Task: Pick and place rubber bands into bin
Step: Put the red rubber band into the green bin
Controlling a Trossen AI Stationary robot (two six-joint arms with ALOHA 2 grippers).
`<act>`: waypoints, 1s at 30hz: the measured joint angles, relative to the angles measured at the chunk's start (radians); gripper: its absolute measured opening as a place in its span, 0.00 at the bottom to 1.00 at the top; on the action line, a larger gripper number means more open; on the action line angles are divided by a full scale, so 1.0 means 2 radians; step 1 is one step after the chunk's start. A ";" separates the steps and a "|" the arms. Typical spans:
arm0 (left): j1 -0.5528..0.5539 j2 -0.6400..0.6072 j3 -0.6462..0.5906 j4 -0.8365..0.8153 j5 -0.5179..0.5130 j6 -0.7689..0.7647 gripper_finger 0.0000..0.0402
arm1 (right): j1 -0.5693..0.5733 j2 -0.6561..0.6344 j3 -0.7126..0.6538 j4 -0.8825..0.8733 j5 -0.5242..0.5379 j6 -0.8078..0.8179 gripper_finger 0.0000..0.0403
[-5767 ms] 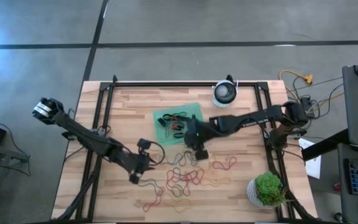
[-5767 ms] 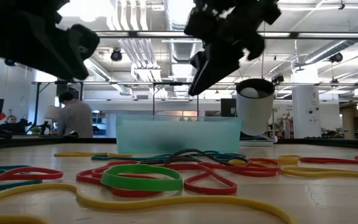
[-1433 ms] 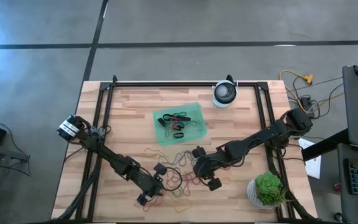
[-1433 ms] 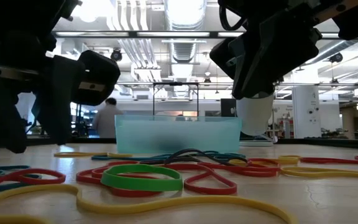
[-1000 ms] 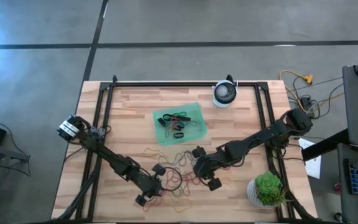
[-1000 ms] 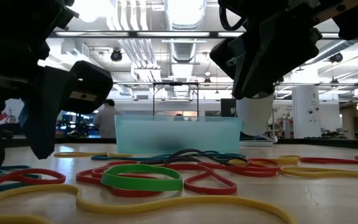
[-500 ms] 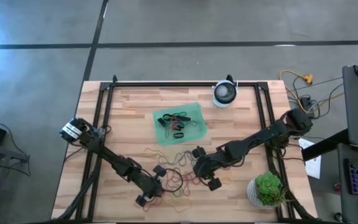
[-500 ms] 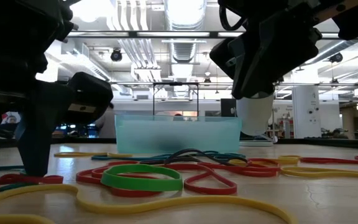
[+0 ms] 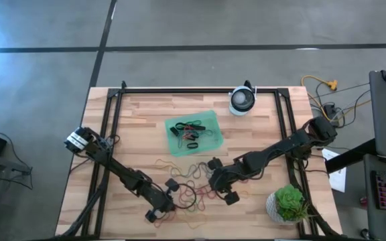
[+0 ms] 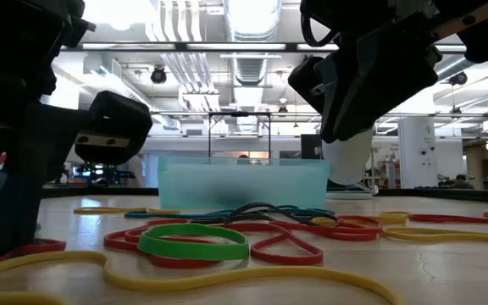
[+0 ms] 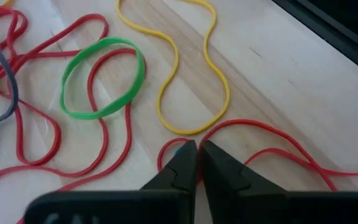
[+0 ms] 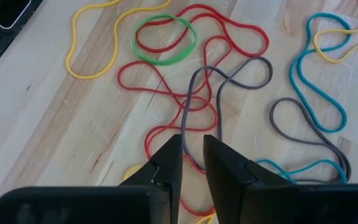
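Note:
Many rubber bands (image 9: pixel 194 187) in red, yellow, green, grey and teal lie loose on the wooden table's near middle. The translucent green bin (image 9: pixel 193 132) stands farther back and holds several bands. My left gripper (image 11: pixel 197 151) is down at the near left of the pile, shut on a red band (image 11: pixel 260 124); the low view shows it (image 10: pixel 7 186) reaching the table. My right gripper (image 12: pixel 192 144) hovers above the pile's right side (image 9: pixel 223 191), fingers a narrow gap apart, with a grey band (image 12: pixel 229 81) and red bands lying below it. My left gripper pinches a thin red rubber band at a bend of its loop (image 11: pixel 216 127), between the two fingertips. The fingers come slanting down from the table's left side. The rest of the band lies slack on the table.
A green band (image 11: pixel 102 78) and a yellow band (image 11: pixel 191 68) lie just beyond the left fingertips. A round white device (image 9: pixel 242 100) stands at the far edge, a green plant (image 9: pixel 288 204) at the near right corner. Black frame rails (image 9: pixel 106 134) run along the table's sides.
My left gripper has come well down onto the table and shut, taking hold of the red band.

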 joint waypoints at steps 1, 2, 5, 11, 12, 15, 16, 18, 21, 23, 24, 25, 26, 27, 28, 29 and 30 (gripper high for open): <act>0.000 0.000 0.000 0.000 -0.001 0.000 0.01 | 0.000 0.000 -0.001 0.000 0.000 0.000 0.15; 0.000 0.000 0.000 0.000 -0.003 0.001 0.01 | 0.000 0.000 -0.002 0.001 0.000 0.000 0.14; 0.000 -0.002 0.000 -0.002 -0.012 0.012 0.00 | 0.000 0.000 -0.004 0.002 0.000 0.000 0.14; 0.002 -0.025 0.000 -0.018 -0.044 0.025 0.00 | 0.000 0.000 -0.005 0.003 0.000 0.000 0.14; 0.002 -0.032 -0.001 -0.018 -0.050 0.025 0.00 | 0.000 0.000 -0.005 0.003 0.000 0.000 0.14; 0.001 -0.050 0.000 -0.033 -0.069 0.025 0.00 | 0.000 0.000 -0.006 0.003 0.000 0.000 0.14; 0.001 -0.055 0.000 -0.034 -0.072 0.025 0.00 | 0.000 0.000 -0.006 0.003 0.000 0.000 0.14; 0.001 -0.066 0.000 -0.036 -0.079 0.031 0.00 | 0.000 0.000 -0.006 0.003 0.000 0.000 0.14; 0.001 -0.082 0.000 -0.037 -0.097 0.050 0.00 | 0.000 0.000 -0.006 0.003 0.000 0.000 0.14; 0.001 -0.093 0.000 -0.043 -0.113 0.064 0.00 | 0.000 0.000 -0.006 0.003 0.000 0.000 0.14; 0.000 -0.100 0.000 -0.044 -0.123 0.071 0.00 | 0.000 0.000 -0.006 0.003 0.000 0.000 0.14; 0.000 -0.107 0.000 -0.044 -0.132 0.078 0.00 | 0.000 0.000 -0.007 0.002 0.000 0.000 0.14; 0.000 -0.113 0.000 -0.044 -0.142 0.086 0.00 | 0.000 0.000 -0.007 0.002 0.000 0.000 0.14; 0.001 -0.119 0.000 -0.045 -0.153 0.096 0.00 | 0.000 0.000 -0.007 0.002 0.000 0.001 0.14; 0.001 -0.125 0.000 -0.047 -0.163 0.107 0.00 | 0.000 0.000 -0.007 0.002 0.000 0.001 0.14; 0.001 -0.133 0.000 -0.047 -0.174 0.119 0.00 | 0.000 0.000 -0.007 0.002 0.000 0.001 0.14; 0.002 -0.141 0.000 -0.048 -0.184 0.131 0.00 | 0.000 0.000 -0.007 0.002 0.000 0.001 0.14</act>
